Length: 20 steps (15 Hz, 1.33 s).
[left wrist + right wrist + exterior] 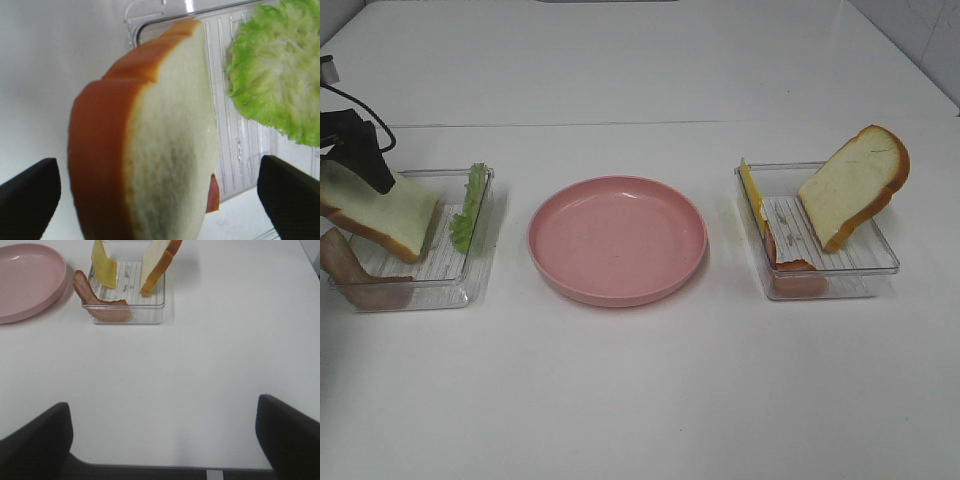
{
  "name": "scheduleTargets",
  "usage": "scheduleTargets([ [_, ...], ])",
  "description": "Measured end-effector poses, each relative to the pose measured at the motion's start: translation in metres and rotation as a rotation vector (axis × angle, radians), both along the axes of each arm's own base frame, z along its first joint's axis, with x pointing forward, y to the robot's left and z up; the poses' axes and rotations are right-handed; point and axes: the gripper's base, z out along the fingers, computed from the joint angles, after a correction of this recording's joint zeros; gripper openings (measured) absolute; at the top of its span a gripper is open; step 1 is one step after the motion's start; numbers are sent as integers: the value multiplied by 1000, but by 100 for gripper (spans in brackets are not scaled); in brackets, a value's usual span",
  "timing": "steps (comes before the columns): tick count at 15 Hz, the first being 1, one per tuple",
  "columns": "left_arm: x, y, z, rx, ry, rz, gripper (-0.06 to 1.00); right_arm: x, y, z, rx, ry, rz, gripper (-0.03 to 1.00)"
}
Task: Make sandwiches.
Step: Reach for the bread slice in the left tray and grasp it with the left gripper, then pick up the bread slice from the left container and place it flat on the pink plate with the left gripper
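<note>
bread slice (150, 140): likely light, soft, crushable | between left gripper (160, 192) spread fingers | take by crust edges | right gripper (165, 440) spread, empty

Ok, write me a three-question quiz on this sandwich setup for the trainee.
1. True or false: the right tray holds cheese.
2. The lettuce lies in: A the left tray, B the right tray.
3. What stands between the left gripper's open jaws?

Key: 1 true; 2 A; 3 bread.
</note>
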Motion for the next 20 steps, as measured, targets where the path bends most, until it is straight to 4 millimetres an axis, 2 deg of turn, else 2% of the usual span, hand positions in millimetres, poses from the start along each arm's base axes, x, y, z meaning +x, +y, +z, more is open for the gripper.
scheduleTargets([
  [1, 1, -1, -2, -14, -2, -3, 99, 0, 0, 0, 0, 0, 0, 96],
  [3, 2, -2, -4, -30, -4, -8, 90, 0, 0, 0, 0, 0, 0, 96],
  [4, 2, -2, -5, -28, -4, -9, 81, 0, 0, 0, 0, 0, 0, 96],
  [8, 1, -2, -5, -25, -2, -11, 30, 0, 0, 0, 0, 0, 0, 96],
  [10, 1, -3, -4, -36, 0, -5, 21, 0, 0, 0, 0, 0, 0, 96],
  [18, 2, -3, -3, -40, 20, 40, 21, 0, 0, 0, 0, 0, 0, 96],
  [20, 4, -2, 2, -34, 17, 50, 21, 0, 0, 0, 0, 0, 0, 96],
])
